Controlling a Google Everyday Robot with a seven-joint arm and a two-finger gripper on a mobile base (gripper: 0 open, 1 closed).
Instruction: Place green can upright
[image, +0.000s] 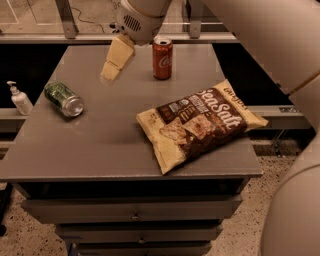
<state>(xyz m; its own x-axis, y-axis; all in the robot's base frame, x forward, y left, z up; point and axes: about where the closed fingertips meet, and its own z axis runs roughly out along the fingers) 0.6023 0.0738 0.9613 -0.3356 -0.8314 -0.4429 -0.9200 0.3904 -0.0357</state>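
Green can (64, 98) on its side, left part of table (95, 145), silver end facing near-right. Gripper (111, 70) above far part of table, left of upright red can (162, 58), well apart from green can. Chip bag (200, 122) flat, right side. Pump bottle (20, 98) off-table, far left.

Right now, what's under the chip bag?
The chip bag lies on the grey table; anything beneath it is hidden. The gripper hangs over the table's far side, beside the red can.
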